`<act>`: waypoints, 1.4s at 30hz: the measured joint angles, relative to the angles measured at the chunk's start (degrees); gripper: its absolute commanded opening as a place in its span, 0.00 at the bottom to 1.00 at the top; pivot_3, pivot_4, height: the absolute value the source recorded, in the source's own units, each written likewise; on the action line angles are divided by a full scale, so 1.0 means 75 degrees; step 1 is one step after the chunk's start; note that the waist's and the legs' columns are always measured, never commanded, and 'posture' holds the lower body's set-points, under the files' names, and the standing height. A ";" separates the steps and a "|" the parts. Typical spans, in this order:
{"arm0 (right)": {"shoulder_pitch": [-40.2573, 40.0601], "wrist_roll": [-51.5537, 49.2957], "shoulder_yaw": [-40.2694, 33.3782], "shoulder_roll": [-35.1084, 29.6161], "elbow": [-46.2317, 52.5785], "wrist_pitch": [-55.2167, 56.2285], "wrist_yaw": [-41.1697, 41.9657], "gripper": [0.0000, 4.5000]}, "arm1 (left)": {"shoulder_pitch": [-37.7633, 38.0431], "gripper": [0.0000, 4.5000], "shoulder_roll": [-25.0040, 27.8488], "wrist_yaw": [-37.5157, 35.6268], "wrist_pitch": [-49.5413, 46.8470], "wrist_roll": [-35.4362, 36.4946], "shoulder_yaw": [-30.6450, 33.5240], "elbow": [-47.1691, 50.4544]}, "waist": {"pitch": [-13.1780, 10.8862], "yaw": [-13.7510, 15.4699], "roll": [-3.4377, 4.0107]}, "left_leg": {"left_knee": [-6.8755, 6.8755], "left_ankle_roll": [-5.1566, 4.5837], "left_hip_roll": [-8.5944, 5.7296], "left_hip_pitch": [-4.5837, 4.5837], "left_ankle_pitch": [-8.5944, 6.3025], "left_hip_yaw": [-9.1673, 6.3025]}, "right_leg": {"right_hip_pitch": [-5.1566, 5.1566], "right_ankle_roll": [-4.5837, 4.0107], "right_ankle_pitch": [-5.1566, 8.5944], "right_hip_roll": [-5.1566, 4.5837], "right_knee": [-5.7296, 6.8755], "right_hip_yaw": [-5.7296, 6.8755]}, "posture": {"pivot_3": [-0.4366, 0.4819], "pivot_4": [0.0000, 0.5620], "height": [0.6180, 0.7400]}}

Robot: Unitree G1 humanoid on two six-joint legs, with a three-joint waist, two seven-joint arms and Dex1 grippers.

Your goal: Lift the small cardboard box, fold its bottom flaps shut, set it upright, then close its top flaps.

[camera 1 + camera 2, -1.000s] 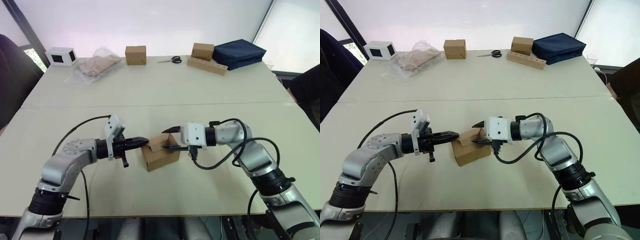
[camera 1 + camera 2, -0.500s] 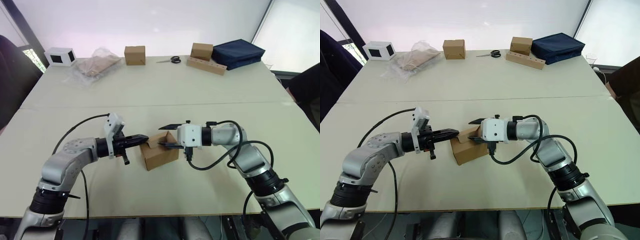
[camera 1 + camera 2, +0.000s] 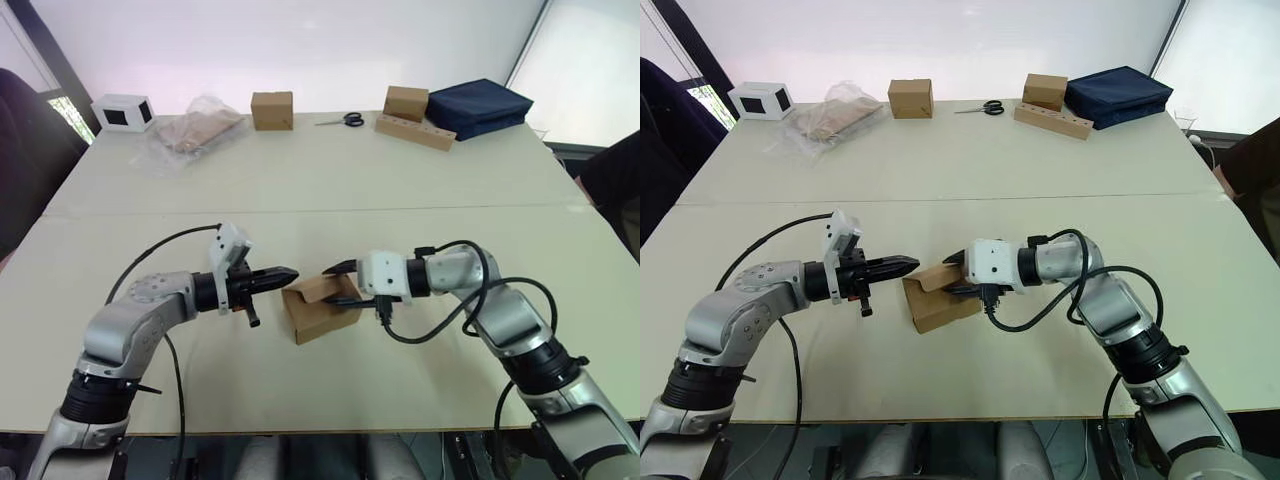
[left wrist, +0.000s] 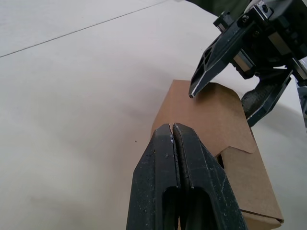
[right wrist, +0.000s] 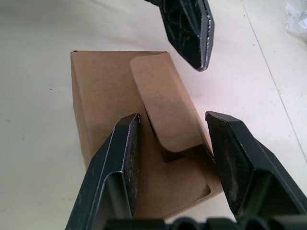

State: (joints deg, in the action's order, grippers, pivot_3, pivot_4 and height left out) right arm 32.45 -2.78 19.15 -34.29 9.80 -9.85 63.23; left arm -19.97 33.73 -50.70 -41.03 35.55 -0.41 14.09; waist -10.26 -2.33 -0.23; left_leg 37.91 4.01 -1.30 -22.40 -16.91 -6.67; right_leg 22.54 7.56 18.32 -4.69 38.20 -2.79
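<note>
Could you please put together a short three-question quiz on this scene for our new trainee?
1. True or false: the left hand is shut.
2. Where does the small cardboard box rest: A) on the table, B) lifted in the air, C) on the navy bag?
3. Fill in: the right hand is ____, straddling the box's tuck lid.

Key: 1 true; 2 A; 3 open.

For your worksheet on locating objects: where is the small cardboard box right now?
In the left eye view, the small cardboard box lies on the table's near half, between the left gripper and right gripper.
</note>
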 measured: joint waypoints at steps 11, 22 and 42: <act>-0.0010 -0.0534 -0.0188 -0.0110 0.0200 -0.0415 0.0341 0.49 | 0.0071 0.00 0.0008 -0.0052 0.0110 -0.0162 -0.0159 0.0087 | 0.0000 -0.0003 0.0000 | 0.0000 -0.0001 0.0000 0.0000 0.0000 -0.0001 | 0.0001 0.0000 0.0000 -0.0001 0.0000 0.0000 | 0.48 0.27 1.00; -0.0010 -0.1075 -0.0349 -0.0258 0.0553 -0.1029 0.0445 0.49 | 0.0153 0.00 -0.0071 -0.0083 0.0232 -0.0300 -0.0139 0.0074 | 0.0000 -0.0003 0.0000 | -0.0001 -0.0011 0.0000 0.0000 -0.0006 -0.0002 | 0.0002 0.0000 0.0000 0.0000 0.0000 0.0000 | 0.48 0.27 1.00; 0.0247 0.0294 0.0072 0.0003 -0.0316 0.0624 -0.0165 0.49 | 0.0156 0.00 -0.0187 0.0112 0.0040 0.0006 -0.0036 0.0068 | 0.0000 -0.0007 0.0000 | 0.0000 0.0001 0.0000 0.0000 0.0001 0.0000 | 0.0002 0.0000 0.0000 0.0000 0.0000 0.0000 | 0.48 0.27 1.00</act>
State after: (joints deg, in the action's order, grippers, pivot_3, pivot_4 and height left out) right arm 34.31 -0.57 19.68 -34.26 7.43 -5.16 62.00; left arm -18.80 32.33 -49.87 -40.73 35.59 -0.68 14.60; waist -10.26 -2.38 -0.23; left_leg 37.91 4.01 -1.30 -22.40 -16.90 -6.67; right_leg 22.55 7.56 18.31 -4.69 38.20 -2.79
